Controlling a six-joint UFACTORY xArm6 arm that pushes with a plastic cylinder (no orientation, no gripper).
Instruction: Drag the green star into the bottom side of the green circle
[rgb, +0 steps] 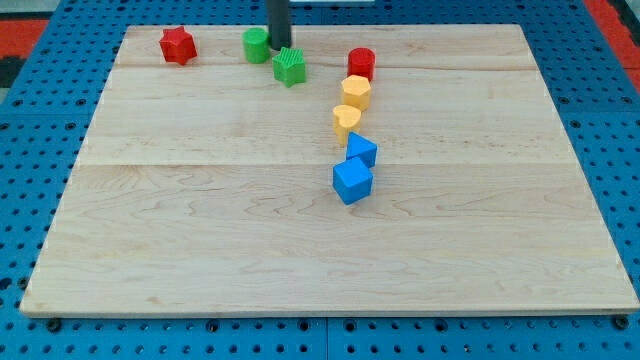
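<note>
The green star (289, 67) lies near the view's top, just right of and below the green circle (256, 45). The two are close, a small gap apart. My tip (279, 47) comes down from the view's top edge and ends between them, just above the star's upper left and right beside the circle's right side. The rod hides part of the gap.
A red star (178, 45) lies left of the green circle. A red circle (361, 63), a yellow hexagon (355, 92), a yellow heart (346, 121) and two blue blocks (361, 150) (352, 181) form a column to the right. The wooden board (200, 250) sits on blue pegboard.
</note>
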